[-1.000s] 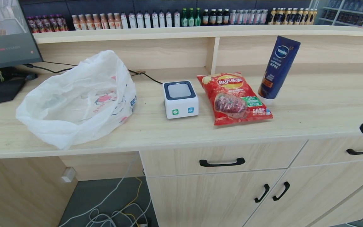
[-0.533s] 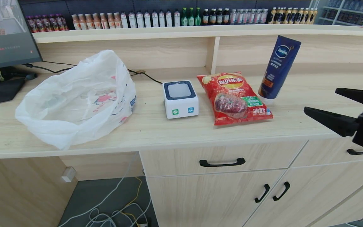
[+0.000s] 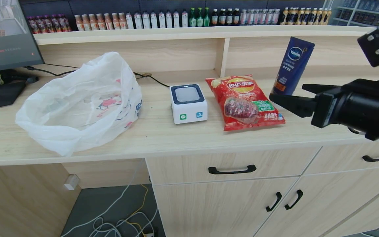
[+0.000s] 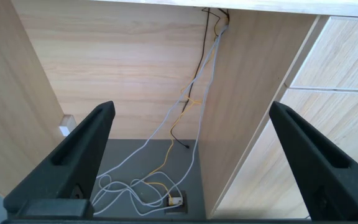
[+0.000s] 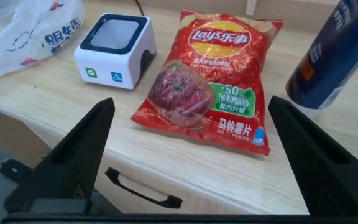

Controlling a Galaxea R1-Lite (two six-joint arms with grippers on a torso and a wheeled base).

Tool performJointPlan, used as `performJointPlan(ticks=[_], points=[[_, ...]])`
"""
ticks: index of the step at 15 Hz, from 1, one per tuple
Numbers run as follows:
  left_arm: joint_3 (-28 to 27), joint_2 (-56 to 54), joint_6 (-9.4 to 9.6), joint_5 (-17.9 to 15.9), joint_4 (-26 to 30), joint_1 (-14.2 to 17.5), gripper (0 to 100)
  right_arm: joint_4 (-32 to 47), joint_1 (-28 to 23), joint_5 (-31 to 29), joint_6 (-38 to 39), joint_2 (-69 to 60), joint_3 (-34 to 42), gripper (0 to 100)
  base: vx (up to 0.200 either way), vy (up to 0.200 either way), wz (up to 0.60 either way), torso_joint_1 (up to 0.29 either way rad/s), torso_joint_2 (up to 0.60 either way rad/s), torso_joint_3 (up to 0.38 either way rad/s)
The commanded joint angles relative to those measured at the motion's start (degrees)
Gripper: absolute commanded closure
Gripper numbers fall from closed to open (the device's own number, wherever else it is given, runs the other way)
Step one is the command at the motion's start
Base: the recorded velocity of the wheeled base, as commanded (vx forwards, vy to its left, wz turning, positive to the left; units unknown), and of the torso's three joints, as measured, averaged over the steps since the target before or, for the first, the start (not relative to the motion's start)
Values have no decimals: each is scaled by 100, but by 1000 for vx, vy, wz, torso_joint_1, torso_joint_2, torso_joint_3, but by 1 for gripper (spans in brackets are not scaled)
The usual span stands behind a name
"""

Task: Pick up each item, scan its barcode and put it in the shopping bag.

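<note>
Shopping bag (image 3: 77,102): white plastic, left of scanner (image 3: 188,103), mouth slumped open, probably to receive items.
Right gripper (image 3: 286,92): right of scanner, jaws spread wide, likely lining up first pick.
Chip bag (image 3: 245,102): red, flat, just right of scanner.
Blue tube (image 3: 291,65): upright, farther right.
Left gripper (image 4: 191,106): well below scanner, fingers apart, empty.

One plastic shopping bag (image 3: 77,102) and one barcode scanner (image 3: 188,103). One red chip bag (image 3: 245,102) and one blue tube (image 3: 293,64).

print on chip bag (image 3: 245,102) | tube (image 3: 291,67) | shopping bag (image 3: 77,98) | icons on scanner (image 3: 188,103)
</note>
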Motion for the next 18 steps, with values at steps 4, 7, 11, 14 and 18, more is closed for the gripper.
performJointPlan(ticks=[4, 7, 11, 14, 18], points=[[0, -2, -2, 4, -2, 0, 0, 1100, 102, -584, 635, 1206, -1880, 0, 0, 0, 0, 0, 0, 0], [0, -2, -2, 4, -11, 0, 0, 1574, 111, -645, 635, 1654, -2407, 0, 0, 0, 0, 0, 0, 0], [0, -2, -2, 4, -11, 0, 0, 1592, 58, -891, 609, 2076, -2671, 0, 0, 0, 0, 0, 0, 0], [0, -2, -2, 4, -11, 0, 0, 1680, 6, -891, 521, 2348, -3049, 0, 0, 0, 0, 0, 0, 0], [0, -2, -2, 4, -11, 0, 0, 2365, -91, -882, 301, 2709, -3778, 0, 0, 0, 0, 0, 0, 0]])
